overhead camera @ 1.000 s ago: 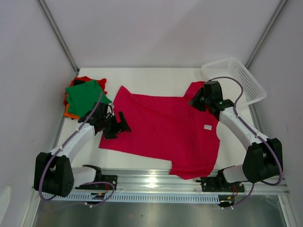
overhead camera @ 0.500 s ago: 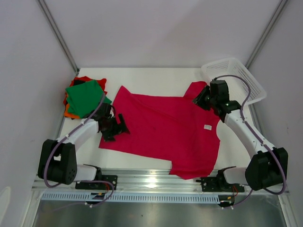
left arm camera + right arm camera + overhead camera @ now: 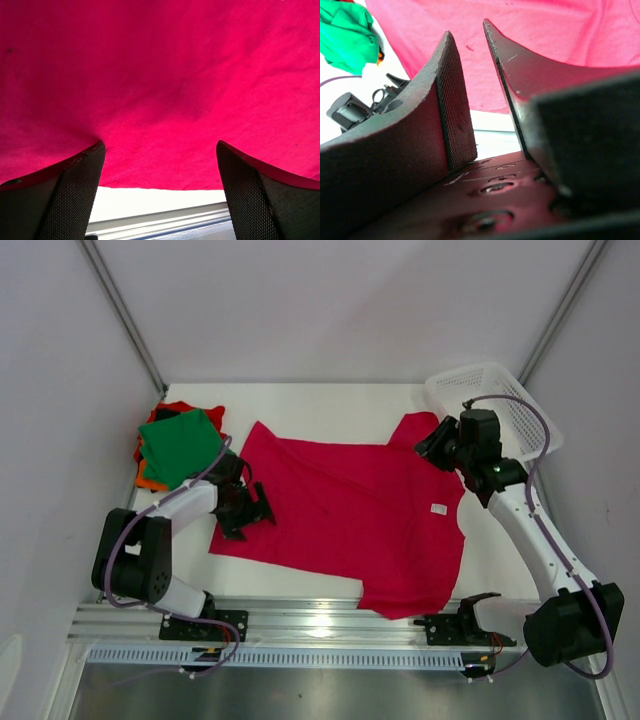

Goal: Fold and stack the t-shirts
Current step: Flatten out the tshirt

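Note:
A crimson-red t-shirt [image 3: 350, 515] lies spread flat on the white table, its small white neck tag [image 3: 438, 508] near the right side. My left gripper [image 3: 262, 508] sits low at the shirt's left edge, and in the left wrist view its jaws [image 3: 160, 145] stand wide open over the red cloth [image 3: 160, 75] with nothing between them. My right gripper [image 3: 428, 445] hovers by the shirt's far right sleeve. Its jaws [image 3: 466, 27] are a narrow gap apart and hold nothing. A folded green t-shirt [image 3: 180, 445] tops a stack with orange and red cloth showing beneath it.
A white mesh basket [image 3: 495, 405] stands tilted at the back right, just behind my right wrist. The metal rail [image 3: 320, 620] runs along the near table edge. The shirt's lower right corner hangs over that edge. Grey walls close in on both sides.
My right gripper has drawn back to the right and up, away from the sleeve toward the basket. My left arm's elbow has folded in while its gripper stayed at the shirt's left edge.

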Robot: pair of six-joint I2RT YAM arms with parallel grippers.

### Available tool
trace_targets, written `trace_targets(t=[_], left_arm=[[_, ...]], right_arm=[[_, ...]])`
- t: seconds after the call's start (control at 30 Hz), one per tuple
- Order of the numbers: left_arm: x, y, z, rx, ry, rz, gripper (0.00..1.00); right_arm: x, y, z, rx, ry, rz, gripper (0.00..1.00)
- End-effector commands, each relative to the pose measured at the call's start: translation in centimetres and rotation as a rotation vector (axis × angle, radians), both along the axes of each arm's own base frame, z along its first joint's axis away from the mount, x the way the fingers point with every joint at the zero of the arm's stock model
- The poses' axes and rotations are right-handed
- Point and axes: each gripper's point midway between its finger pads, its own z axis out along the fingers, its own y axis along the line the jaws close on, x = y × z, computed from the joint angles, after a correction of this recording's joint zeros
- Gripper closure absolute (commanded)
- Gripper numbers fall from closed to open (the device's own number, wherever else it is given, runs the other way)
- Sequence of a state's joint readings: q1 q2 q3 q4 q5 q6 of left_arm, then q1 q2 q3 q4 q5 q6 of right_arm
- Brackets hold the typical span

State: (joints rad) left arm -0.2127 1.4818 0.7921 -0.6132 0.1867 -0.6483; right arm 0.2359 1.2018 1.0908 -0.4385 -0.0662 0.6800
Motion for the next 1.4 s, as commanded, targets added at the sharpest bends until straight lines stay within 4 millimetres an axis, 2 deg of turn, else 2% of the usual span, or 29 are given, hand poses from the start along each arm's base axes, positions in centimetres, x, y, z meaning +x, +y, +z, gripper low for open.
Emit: trace_targets(t=[0.0, 0.33, 0.57, 0.8, 1.0, 1.17, 1.37], left_arm=[[-0.1, -0.6, 0.4, 0.000, 0.009, 0.001, 0.06], [-1.2, -0.1, -0.1, 0.038, 0.070, 0.012, 0.07], [-4.0, 0.0, -0.7, 0.028, 0.150, 0.020, 0.07], [-5.6, 0.3, -1.0, 0.029, 0.171, 0.041, 0.07], [-6.3, 0.7, 0.1, 0.046, 0.166, 0.057, 0.07], [-7.7, 0.7, 1.3, 0.027, 0.178, 0.093, 0.07], [-9.3, 1.1, 1.4, 0.027, 0.184, 0.123, 0.07]], right_arm=[[-0.3, 0.0, 2.7, 0.023, -0.054, 0.004, 0.69], [-0.2, -0.1, 3.1, 0.031, -0.056, 0.005, 0.68], [-0.3, -0.4, 3.7, 0.037, -0.068, -0.003, 0.68], [0.0, -0.4, 3.9, 0.052, -0.069, 0.001, 0.68], [-0.1, -0.8, 4.1, 0.056, -0.072, -0.004, 0.68], [-0.1, -1.2, 4.6, 0.061, -0.081, -0.009, 0.67], [0.0, -1.5, 5.3, 0.069, -0.098, -0.008, 0.67]])
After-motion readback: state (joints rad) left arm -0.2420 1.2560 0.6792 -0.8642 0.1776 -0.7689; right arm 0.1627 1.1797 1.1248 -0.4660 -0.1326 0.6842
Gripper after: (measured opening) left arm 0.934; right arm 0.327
